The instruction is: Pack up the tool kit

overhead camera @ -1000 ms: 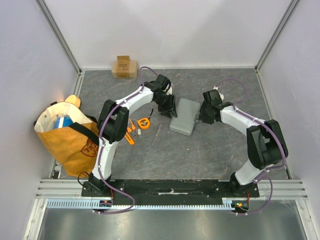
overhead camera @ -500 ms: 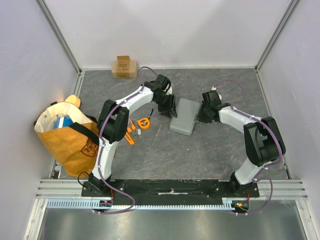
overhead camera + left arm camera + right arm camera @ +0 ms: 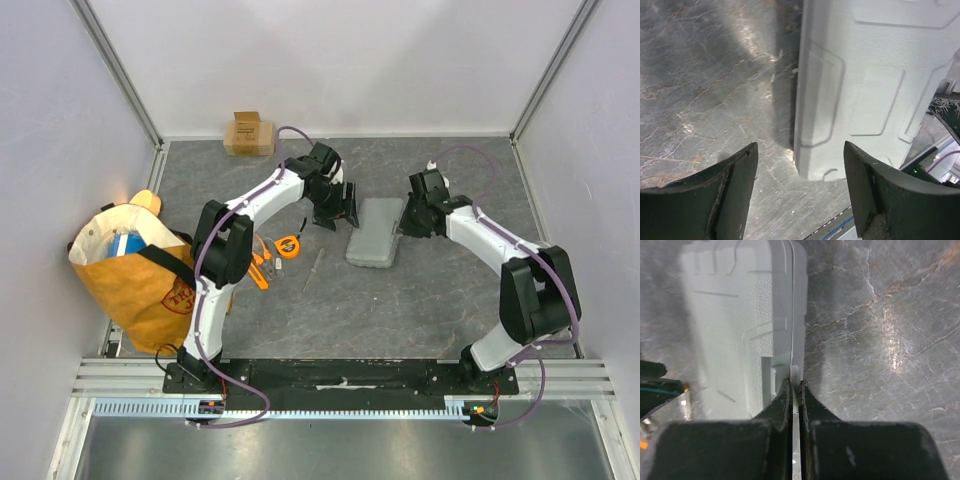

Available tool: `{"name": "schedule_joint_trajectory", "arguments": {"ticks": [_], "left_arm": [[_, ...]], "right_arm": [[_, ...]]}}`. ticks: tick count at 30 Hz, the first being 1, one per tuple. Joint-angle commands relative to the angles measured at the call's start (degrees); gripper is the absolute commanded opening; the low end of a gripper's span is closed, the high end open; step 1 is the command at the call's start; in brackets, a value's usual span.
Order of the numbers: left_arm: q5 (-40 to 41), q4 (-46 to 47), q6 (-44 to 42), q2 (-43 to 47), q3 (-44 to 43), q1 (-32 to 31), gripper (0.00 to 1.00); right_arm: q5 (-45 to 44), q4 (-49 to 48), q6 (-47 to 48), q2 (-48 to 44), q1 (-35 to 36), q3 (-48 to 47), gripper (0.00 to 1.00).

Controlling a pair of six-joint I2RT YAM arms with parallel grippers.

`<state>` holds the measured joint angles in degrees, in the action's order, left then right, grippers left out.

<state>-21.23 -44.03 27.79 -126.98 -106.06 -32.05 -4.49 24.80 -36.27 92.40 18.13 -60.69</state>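
- Several loose tools lie nearest the arm bases, left of centre: orange-handled pliers [image 3: 260, 270], an orange utility knife, a thin screwdriver [image 3: 313, 268] and, just beyond them, a tape measure [image 3: 288, 245]. All are outside the case, on the left arm's side.
- The grey case [image 3: 375, 232] lies flat and closed mid-table, just right of those tools. Its long axis runs near to far, the far end leaning slightly right.
- The right gripper [image 3: 793, 390] is at the case's right long edge, fingers pinched together, tips at the lid seam beside a small raised tab [image 3: 778, 375]. Nothing shows between them.
- The left gripper [image 3: 799, 150] hovers at the case's left edge, towards the far end, jaws spread wide and holding nothing.
- So the case sits between the two grippers. Opening it likely turns on that right-edge seam, so the right arm is the better placed.
- Farthest back, a small cardboard box [image 3: 250, 133] stands by the wall.
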Motion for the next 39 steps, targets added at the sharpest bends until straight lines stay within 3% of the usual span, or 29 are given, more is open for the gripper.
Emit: {"name": "schedule_joint_trajectory", "arguments": {"ticks": [1, 7, 16, 19, 25, 29, 35, 37, 39], "left_arm": [[-5.64, 5.7, 0.07, 6.74, -2.66, 0.15, 0.76], [-13.47, 12.29, 3.58, 7.62, -0.91, 0.15, 0.76], [-16.47, 16.35, 6.05, 6.31, 2.79, 0.15, 0.77], [-11.92, 13.37, 5.61, 5.52, 2.97, 0.24, 0.77], [4.51, 5.28, 4.82, 4.64, 3.23, 0.94, 0.77], [9.62, 3.34, 4.47, 5.33, 4.45, 1.38, 0.77], [12.79, 2.55, 2.8, 7.88, 5.86, 2.87, 0.84], [14.02, 2.55, 1.66, 9.28, 6.3, 3.4, 0.91], [15.08, 2.02, 0.34, 10.43, 6.74, 3.92, 0.92]], "right_arm": [[-0.52, 5.16, 2.96, -5.3, -0.11, -7.51, 0.0], [-1.22, 11.23, 3.4, -4.69, 0.41, -13.05, 0.0], [-1.75, 12.38, 5.07, -4.6, 0.94, -14.81, 0.0], [-3.06, 12.38, 5.33, -4.25, 0.85, -13.67, 0.0], [-8.68, 10.63, 8.32, -3.19, -0.63, -7.44, 0.03], [-11.85, 7.64, 10.52, -2.49, -3.53, -4.09, 0.1], [-16.95, 4.83, 14.56, 1.64, -7.49, -5.32, 0.1], [-18.36, 4.12, 15.52, 2.69, -7.85, -6.55, 0.2], [-18.27, 3.68, 15.97, 3.31, -7.93, -8.21, 0.37]]}}
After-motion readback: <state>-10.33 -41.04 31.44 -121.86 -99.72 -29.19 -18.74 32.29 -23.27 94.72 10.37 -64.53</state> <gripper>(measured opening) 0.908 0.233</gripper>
